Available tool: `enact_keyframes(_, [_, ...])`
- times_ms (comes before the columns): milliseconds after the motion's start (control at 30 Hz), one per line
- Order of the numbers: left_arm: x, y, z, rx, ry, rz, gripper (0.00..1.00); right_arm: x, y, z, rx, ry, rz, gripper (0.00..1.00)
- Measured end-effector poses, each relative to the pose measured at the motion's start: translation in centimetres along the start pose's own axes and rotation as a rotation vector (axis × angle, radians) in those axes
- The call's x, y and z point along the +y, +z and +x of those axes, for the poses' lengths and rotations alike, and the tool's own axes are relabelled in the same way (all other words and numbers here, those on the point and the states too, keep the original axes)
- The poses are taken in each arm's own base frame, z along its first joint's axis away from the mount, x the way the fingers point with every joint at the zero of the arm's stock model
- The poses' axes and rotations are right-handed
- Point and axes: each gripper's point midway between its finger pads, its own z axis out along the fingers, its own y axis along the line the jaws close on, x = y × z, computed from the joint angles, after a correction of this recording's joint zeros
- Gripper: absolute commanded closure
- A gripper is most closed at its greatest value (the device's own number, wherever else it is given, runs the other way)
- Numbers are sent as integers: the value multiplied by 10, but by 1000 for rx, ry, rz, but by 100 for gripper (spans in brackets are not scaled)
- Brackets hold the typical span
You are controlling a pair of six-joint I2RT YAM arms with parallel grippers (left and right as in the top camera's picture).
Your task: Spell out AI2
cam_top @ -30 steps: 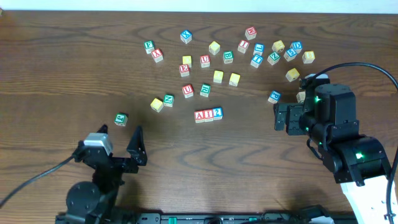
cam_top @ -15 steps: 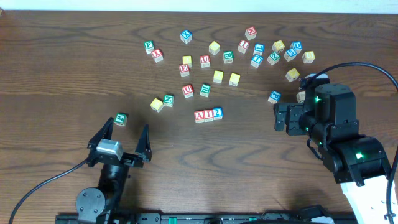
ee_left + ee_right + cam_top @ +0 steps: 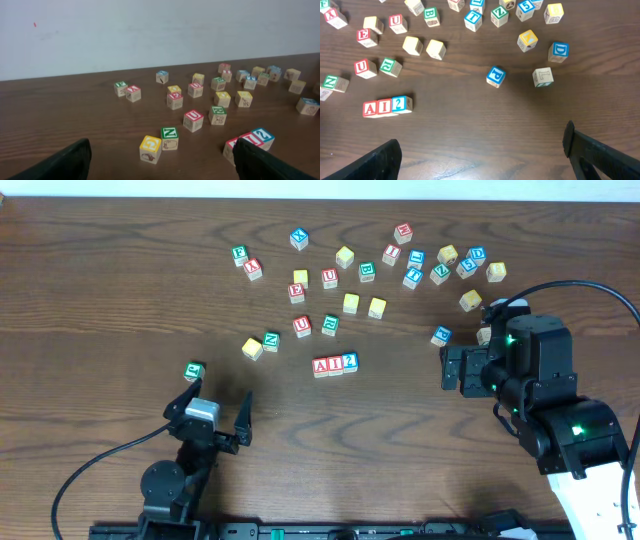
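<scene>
Three blocks in a row read A, I, 2 at the table's middle; A and I are red, 2 is blue. The row also shows in the right wrist view and in the left wrist view, partly behind the right finger. My left gripper is open and empty, at the front left and apart from the row; it also shows in the left wrist view. My right gripper is open and empty, right of the row; it also shows in the right wrist view.
Several loose letter blocks lie scattered across the far half of the table. A yellow block and a green N block lie left of the row. A green block sits just beyond my left gripper. A blue P block lies near my right gripper.
My left arm has swung and shifted slightly right near the front edge, its fingers staying open. The right arm and the blocks have not moved.
</scene>
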Motion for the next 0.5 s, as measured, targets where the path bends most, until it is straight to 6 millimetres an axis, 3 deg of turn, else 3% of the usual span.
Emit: enact_keyframes(500, [-1, 0, 0, -1, 14, 4, 11, 0, 0, 0, 0, 0, 0, 1])
